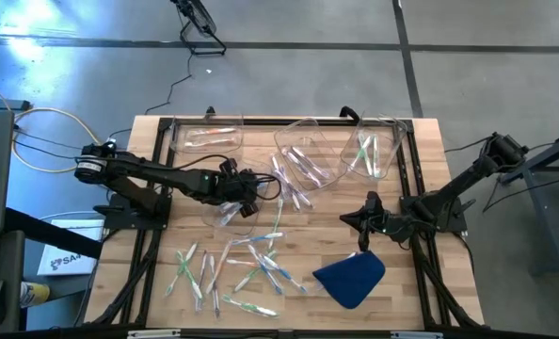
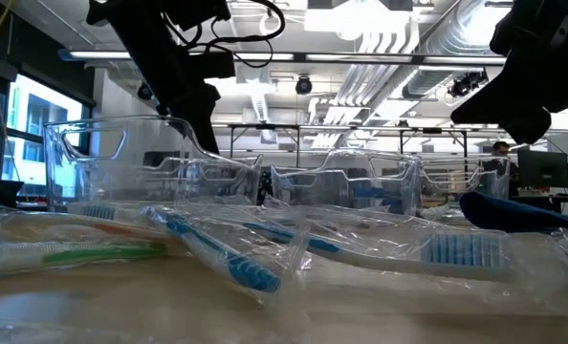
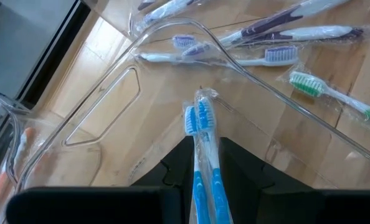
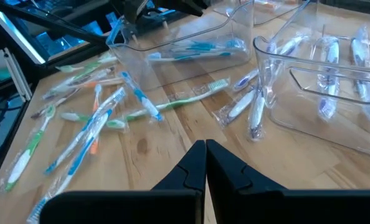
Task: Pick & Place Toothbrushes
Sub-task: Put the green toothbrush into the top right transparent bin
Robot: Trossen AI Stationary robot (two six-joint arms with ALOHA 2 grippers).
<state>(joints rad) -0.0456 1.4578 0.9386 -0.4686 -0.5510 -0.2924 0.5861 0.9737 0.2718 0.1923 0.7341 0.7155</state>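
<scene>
Left claw part open and empty above the wrapped blue-bristled toothbrushes in the clear plastic bin [image 3: 79, 118]; right claw [image 4: 205, 155] closed, idle near the bin.

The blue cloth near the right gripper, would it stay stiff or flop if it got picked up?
The blue cloth lies folded and rumpled, so it probably droops. It looks thin, likely light, and unlikely to roll on the wooden table.

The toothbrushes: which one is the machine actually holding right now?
None of them; the left end effector is empty over a clear bin. All the toothbrushes lie loose on the table or in bins.
</scene>
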